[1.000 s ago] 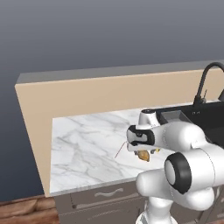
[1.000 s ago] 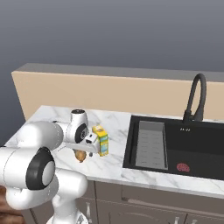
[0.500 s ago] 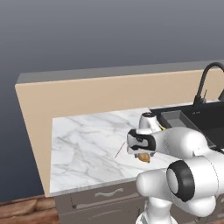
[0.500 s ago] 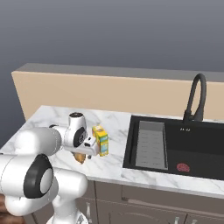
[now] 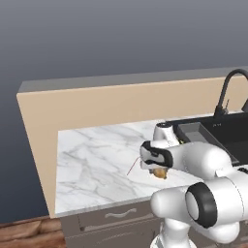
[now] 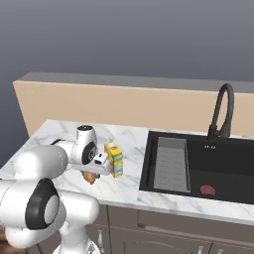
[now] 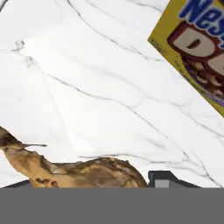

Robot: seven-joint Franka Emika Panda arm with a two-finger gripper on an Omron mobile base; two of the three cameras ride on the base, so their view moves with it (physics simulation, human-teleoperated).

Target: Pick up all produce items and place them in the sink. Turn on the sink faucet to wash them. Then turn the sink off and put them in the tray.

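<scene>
The golden-brown bulb (image 5: 160,173) lies on the marble counter (image 5: 97,160), its thin stalk pointing left. My gripper (image 5: 156,168) hangs right over it, low on the counter. In the hand view the bulb (image 7: 83,169) fills the gap between my fingertips (image 7: 162,180), and the gripper (image 7: 89,183) has closed on it. From the right, the bulb (image 6: 90,176) peeks out under the gripper (image 6: 92,171). The black sink (image 6: 228,161) with its dark gooseneck faucet (image 6: 224,110) lies to the right. The reddish-brown tray is out of view.
A yellow printed carton (image 6: 115,158) stands just right of the gripper, and it shows as the carton (image 7: 197,48) at the hand view's upper right. A grey ribbed insert (image 6: 171,163) and a red drain (image 6: 208,189) sit in the sink. A beige wall backs the counter.
The hand has come down closer over the bulb and the arm has folded lower. The bulb and carton have stayed put.
</scene>
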